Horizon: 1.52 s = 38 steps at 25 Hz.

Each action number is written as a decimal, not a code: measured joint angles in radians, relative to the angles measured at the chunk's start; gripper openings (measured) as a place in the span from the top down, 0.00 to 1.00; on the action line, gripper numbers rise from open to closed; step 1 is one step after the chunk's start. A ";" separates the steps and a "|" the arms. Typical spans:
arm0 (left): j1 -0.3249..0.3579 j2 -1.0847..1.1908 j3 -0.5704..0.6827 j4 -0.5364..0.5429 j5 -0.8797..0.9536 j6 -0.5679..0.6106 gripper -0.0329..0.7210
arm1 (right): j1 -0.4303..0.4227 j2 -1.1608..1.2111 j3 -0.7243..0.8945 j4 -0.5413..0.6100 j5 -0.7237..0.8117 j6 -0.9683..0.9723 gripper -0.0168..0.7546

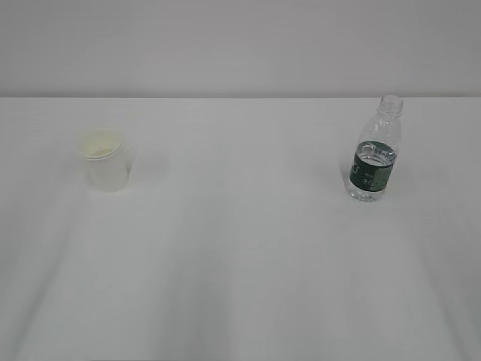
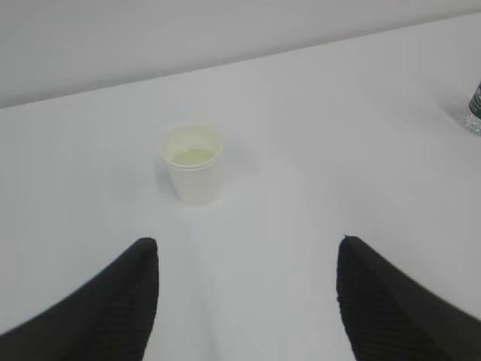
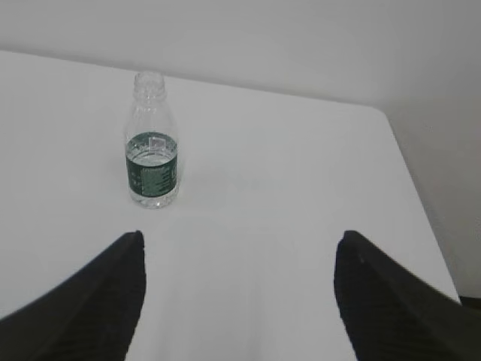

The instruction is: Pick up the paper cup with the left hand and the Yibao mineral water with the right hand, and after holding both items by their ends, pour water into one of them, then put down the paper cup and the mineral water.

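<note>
1. Two things on the table and neither one is touched yet, so I'd call this the very start: the approach before any pick-up.
2. The paper cup (image 1: 105,160) stands upright on the left side, and the water bottle (image 1: 373,150) stands upright on the right with no cap on. They're well apart, with bare table between them.
3. The left gripper (image 2: 244,297) hangs back from the cup, jaws spread wide and nothing between them. In its wrist view the cup sits ahead and a bit left of the gap's centre.
4. The right gripper (image 3: 237,293) is the same story: jaws wide, nothing held. The bottle sits ahead and clearly off to the left of its gap.
5. Next move, I'd guess: each arm has to line up on its own item and go forward, the right one swinging left more. The cup looks light and squashy, so an easy squeeze; the open bottle needs to stay upright.
6. The bottle has water up to about the top of its green label. There may be something pale in the bottom of the cup, but the view is too soft to be sure.
7. The table (image 1: 240,263) is plain white and matte with a plain pale wall behind; its right edge shows in the right wrist view.
</note>
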 joint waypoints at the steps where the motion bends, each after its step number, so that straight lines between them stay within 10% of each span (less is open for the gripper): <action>1: -0.009 -0.015 0.000 -0.007 0.031 0.000 0.25 | 0.000 -0.013 0.000 0.015 0.027 -0.009 0.21; 11: -0.017 -0.298 0.000 0.003 0.252 0.000 0.26 | 0.000 -0.138 0.000 0.265 0.230 -0.141 0.21; 38: -0.017 -0.551 0.000 -0.055 0.557 0.000 0.28 | 0.000 -0.388 -0.051 0.286 0.607 -0.179 0.29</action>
